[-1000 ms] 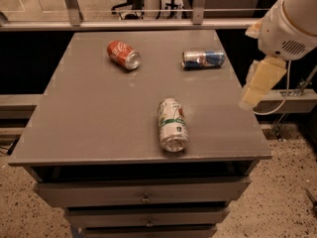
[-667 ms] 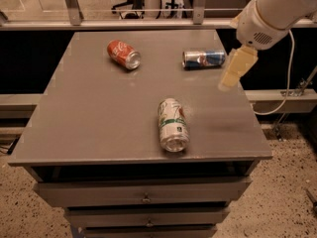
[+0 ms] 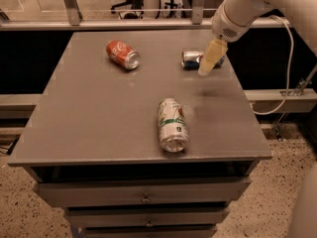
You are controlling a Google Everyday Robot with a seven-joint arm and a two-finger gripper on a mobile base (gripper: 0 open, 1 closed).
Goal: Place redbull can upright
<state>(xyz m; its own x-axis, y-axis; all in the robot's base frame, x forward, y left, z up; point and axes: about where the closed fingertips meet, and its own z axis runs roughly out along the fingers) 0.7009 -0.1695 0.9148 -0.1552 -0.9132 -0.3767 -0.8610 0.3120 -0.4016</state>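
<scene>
Item 1. Redbull can [image 3: 191, 59]: slim, blue and silver, lying on its side on the table [image 3: 94, 118]. It sits at about 1 o'clock from the tabletop's centre, near the far right corner. Its silver end faces 9 o'clock. Its right part is hidden behind the gripper.

Item 2. Gripper [image 3: 205, 68]: pale yellow, pointing down and slightly to 7 o'clock. It hangs in front of the redbull can's right end, with its tip just at the can's near side. Contact cannot be told, nor whether the claw is wide, narrow or holding anything. A faint shadow lies on the table at 6 o'clock from it.

Item 3. Arm [image 3: 242, 9]: white, entering from the 1 o'clock corner of the view.

Item 4. Red cola can [image 3: 123, 54]: on its side at 11 o'clock on the tabletop, well apart from the redbull can.

Item 5. White-and-green can [image 3: 172, 124]: wider, on its side at 5 o'clock, near the front edge, with its silver end facing the front.

Item 6. Drawers [image 3: 143, 192]: grey, stacked under the tabletop.

Item 7. Cable [image 3: 288, 58]: white, looping down at 3 o'clock beside the table.
</scene>
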